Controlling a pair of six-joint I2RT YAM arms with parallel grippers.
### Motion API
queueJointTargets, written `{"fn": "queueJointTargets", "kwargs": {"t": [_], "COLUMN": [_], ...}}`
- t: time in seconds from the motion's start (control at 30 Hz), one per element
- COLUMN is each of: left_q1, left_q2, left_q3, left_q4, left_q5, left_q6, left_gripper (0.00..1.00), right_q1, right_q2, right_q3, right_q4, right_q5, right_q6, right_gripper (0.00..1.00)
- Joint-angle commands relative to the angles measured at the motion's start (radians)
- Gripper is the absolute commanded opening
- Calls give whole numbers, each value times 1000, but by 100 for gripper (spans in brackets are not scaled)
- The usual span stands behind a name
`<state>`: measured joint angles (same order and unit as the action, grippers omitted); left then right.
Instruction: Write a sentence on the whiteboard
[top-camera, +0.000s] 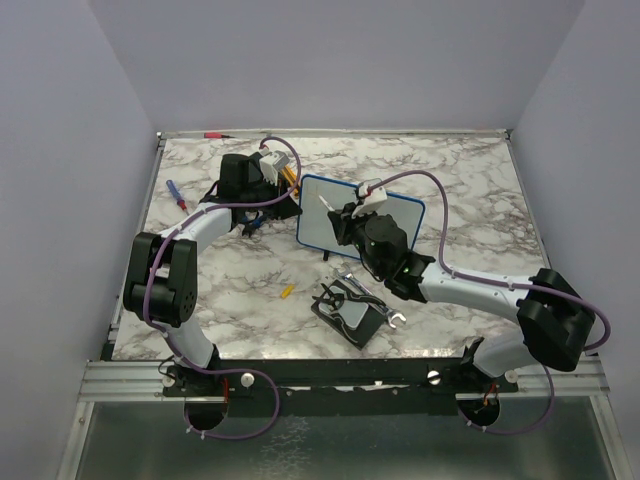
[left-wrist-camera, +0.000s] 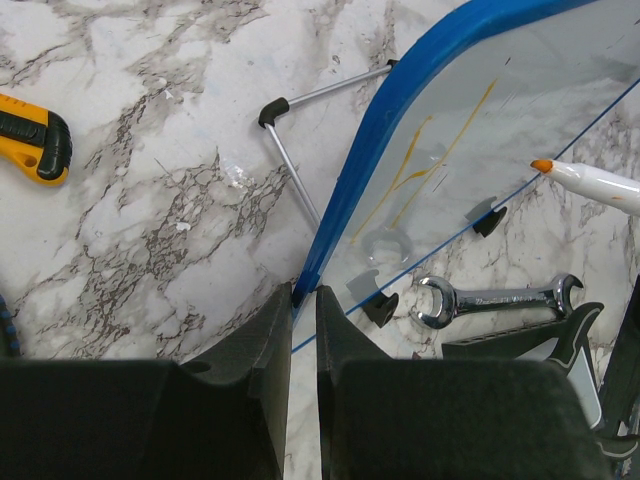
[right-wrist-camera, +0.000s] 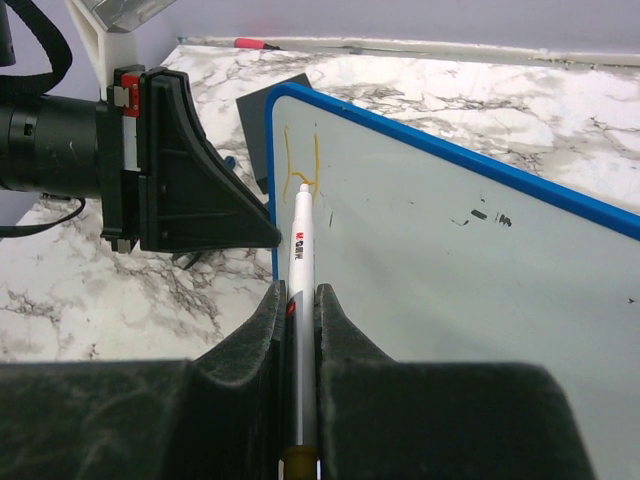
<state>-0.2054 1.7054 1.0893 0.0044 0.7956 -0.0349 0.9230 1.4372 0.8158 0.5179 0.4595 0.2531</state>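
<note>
At bottom centre, the right gripper (right-wrist-camera: 297, 296) pinches a white marker (right-wrist-camera: 301, 245) that points up the frame. Its tip hovers in front of the blue-rimmed whiteboard (right-wrist-camera: 450, 290), beside faint orange strokes (right-wrist-camera: 300, 158). From the left, the black left gripper (right-wrist-camera: 266, 230) meets the board's edge.

Tilted blue-rimmed whiteboard (top-camera: 313, 220), faint orange strokes (right-wrist-camera: 298, 178) near one corner.

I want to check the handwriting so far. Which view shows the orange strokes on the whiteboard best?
Right wrist: the orange strokes face it plainly, near a corner of the whiteboard. Left wrist shows them at a steep slant; top external, too small to make out.
</note>
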Motion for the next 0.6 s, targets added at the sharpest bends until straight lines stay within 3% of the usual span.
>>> {"fn": "queueJointTargets", "kwargs": {"t": [0.0,0.57], "left_q1": [-9,-10], "left_q2": [-30,-31], "left_q3": [21,20], "left_q4": [-3,-3], "left_q5": [-5,-4], "left_q6": [18,20], "left_gripper": [13,13], "right_q1": [8,7], "right_q2": [8,60], "right_q3": [-8,6], "right_q4": [-5,-6], "right_q5": [33,95], "right_q6": [-1,-11], "right_gripper": [0,0]}}
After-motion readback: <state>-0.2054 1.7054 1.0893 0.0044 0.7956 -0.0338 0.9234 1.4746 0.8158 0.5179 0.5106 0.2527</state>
